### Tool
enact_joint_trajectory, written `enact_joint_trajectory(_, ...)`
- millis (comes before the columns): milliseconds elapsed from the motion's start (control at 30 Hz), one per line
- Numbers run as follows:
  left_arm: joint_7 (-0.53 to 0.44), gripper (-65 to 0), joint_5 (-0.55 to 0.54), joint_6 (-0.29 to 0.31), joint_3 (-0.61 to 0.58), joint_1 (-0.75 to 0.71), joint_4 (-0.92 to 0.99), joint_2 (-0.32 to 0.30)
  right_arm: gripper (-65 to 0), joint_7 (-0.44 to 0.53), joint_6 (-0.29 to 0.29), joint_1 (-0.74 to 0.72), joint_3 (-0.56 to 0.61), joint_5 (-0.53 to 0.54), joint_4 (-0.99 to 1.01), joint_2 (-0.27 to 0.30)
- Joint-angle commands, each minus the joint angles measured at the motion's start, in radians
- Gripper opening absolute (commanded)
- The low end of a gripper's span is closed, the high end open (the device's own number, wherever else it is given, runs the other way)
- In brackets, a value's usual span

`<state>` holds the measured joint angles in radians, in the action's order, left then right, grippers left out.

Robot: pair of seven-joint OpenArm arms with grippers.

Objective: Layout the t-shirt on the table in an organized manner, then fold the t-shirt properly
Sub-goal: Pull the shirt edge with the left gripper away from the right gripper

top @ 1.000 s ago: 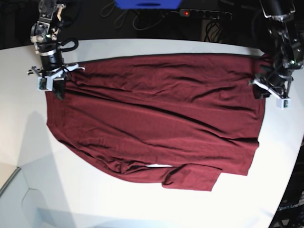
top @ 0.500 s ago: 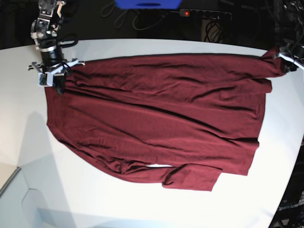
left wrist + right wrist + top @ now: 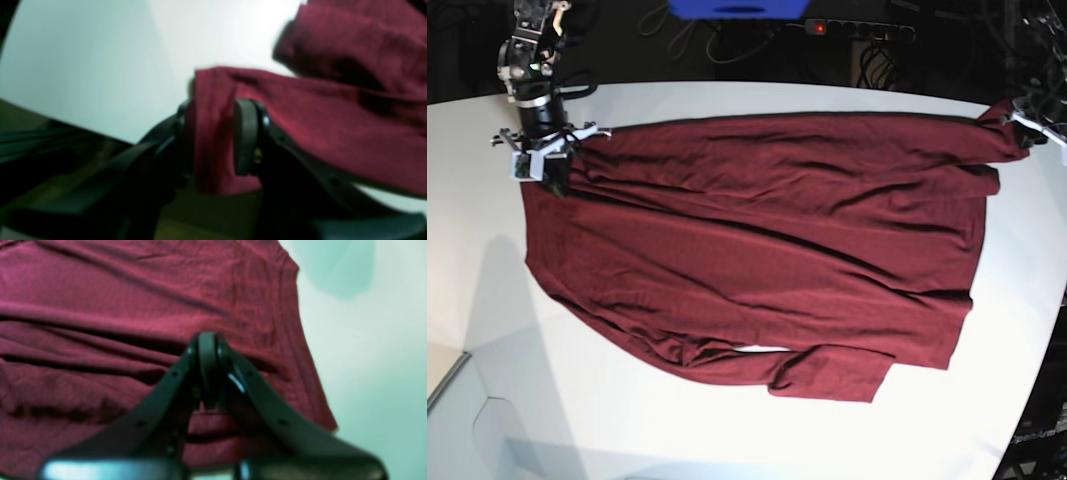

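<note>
The dark maroon t-shirt (image 3: 757, 250) lies spread and wrinkled across the white table (image 3: 677, 430), one sleeve folded at its near edge. My right gripper (image 3: 552, 170) is at the shirt's far left corner. In the right wrist view that gripper (image 3: 206, 346) is shut, with folds of the t-shirt (image 3: 116, 306) drawn toward its tips. My left gripper (image 3: 1030, 128) is at the far right table edge, holding a stretched-out corner. Up close, the left gripper (image 3: 213, 133) is part open around a bunch of the t-shirt (image 3: 317, 126), above the table (image 3: 100, 50).
A power strip (image 3: 857, 28) with a red light, cables and a blue object (image 3: 727, 8) lie beyond the far edge. The table's curved edge (image 3: 1027, 400) runs down the right. A lower panel (image 3: 457, 410) sits at the near left corner.
My left gripper has moved up and outward to the far right edge, pulling the shirt's corner with it. My right gripper has shifted slightly toward the far edge.
</note>
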<state>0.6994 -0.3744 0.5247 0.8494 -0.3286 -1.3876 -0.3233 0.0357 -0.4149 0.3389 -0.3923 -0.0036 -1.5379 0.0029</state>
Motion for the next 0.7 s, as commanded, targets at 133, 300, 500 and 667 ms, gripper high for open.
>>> enact_joint_trajectory(133, -0.013, -46.3, 0.105, 0.007, 0.003, 0.067, 0.035, -0.010, -65.0, 0.026, 0.001, -0.001, -0.004, 0.009, -0.014, 0.007)
enact_joint_trajectory(300, -0.013, -46.3, 0.111, 0.007, 0.003, 0.070, 0.060, -0.006, -65.0, 0.026, 0.001, 0.001, -0.004, 0.009, -0.014, 0.009)
enact_joint_trajectory(500, -0.013, -46.8, 0.120, 0.007, 0.001, 0.069, 0.061, 0.011, -65.0, 0.026, 0.001, -0.001, -0.004, 0.009, -0.014, 0.007)
enact_joint_trajectory(667, -0.013, -54.6, 0.120, 0.007, 0.003, 0.069, 0.063, 0.026, -65.0, 0.028, 0.001, -0.001, -0.001, 0.009, -0.014, 0.006)
